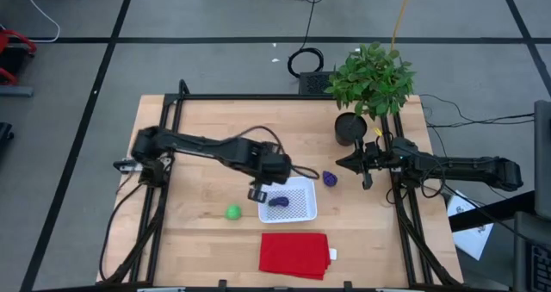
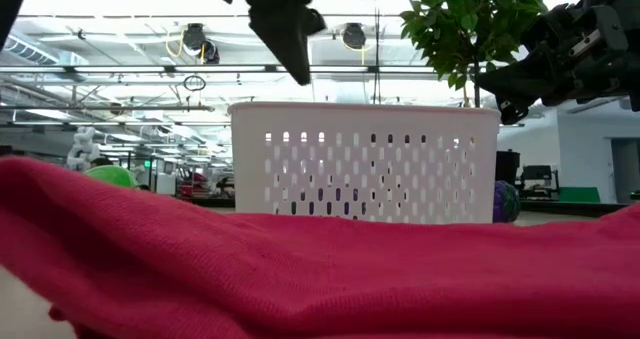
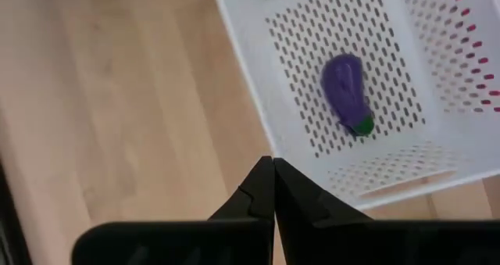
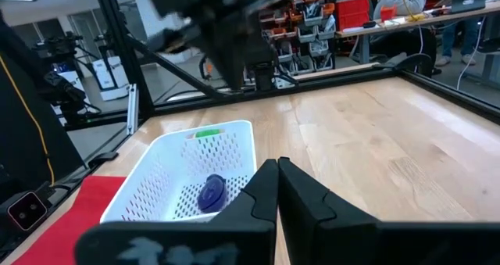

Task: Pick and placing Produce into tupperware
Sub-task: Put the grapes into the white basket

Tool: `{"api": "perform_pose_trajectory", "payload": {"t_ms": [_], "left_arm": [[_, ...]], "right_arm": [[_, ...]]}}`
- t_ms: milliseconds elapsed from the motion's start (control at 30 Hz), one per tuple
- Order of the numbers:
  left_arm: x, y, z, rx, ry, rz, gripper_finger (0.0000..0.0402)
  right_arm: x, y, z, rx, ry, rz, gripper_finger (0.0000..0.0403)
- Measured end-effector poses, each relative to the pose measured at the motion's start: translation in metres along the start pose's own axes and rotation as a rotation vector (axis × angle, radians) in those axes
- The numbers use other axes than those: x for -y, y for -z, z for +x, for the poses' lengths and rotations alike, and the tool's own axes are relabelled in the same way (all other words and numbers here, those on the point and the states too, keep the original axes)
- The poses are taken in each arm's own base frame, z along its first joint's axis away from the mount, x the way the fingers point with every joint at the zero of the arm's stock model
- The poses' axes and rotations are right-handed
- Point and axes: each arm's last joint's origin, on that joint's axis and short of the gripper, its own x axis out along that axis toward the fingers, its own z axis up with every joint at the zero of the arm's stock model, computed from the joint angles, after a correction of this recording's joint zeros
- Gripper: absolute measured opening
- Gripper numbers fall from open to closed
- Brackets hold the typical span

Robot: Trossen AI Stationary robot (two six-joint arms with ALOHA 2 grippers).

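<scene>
- The red cloth sits right up against the low camera and fills the bottom of that view, with the white basket standing just behind it.
- The left wrist view most clearly shows what's inside: one purple eggplant with a green stem end, lying on the basket's dotted floor.
- The overhead view picks up the rest: a second purple piece on the wood just right of the basket, and the green ball on the table just left of it.
- The left gripper hangs over the basket's left rim, fingers pinched together and holding nothing.
- The right gripper hovers near the potted plant, also clenched and empty, well right of the basket.
</scene>
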Motion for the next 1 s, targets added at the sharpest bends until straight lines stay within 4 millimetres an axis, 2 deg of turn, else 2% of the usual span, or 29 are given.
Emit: {"api": "perform_pose_trajectory", "payload": {"t_ms": [200, 300, 467, 600, 667, 767, 867, 1000], "left_arm": [[0.002, 0.029, -0.032, 0.27, -0.011, -0.063, 0.0001], [0.006, 0.047, -0.04, 0.403, -0.001, -0.086, 0.0001], [0.012, 0.091, -0.048, 0.516, -0.099, -0.178, 0.0], [0.021, 0.129, -0.045, 0.686, -0.088, -0.246, 0.0], [0.024, 0.146, -0.035, 0.754, -0.044, -0.267, 0.0], [0.027, 0.167, -0.02, 0.835, -0.02, -0.281, 0.0], [0.028, 0.182, -0.016, 0.978, -0.031, -0.284, 0.0], [0.03, 0.205, -0.008, 1.011, -0.042, -0.306, 0.0]], "right_arm": [[0.0, -0.001, 0.0, 0.007, -0.001, -0.002, 0.0], [0.0, -0.001, 0.0, 0.007, -0.001, -0.002, 0.0], [0.0, -0.001, 0.0, 0.011, -0.002, -0.002, 0.0], [0.0, -0.002, 0.0, 0.017, -0.002, 0.021, 0.0], [0.0, -0.002, 0.0, 0.024, -0.004, 0.019, 0.0], [0.0, -0.003, 0.001, 0.029, -0.004, 0.018, 0.0], [0.0, -0.003, 0.001, 0.027, -0.003, 0.019, 0.0], [0.0, -0.001, 0.001, 0.012, -0.001, 0.042, 0.0]]}}
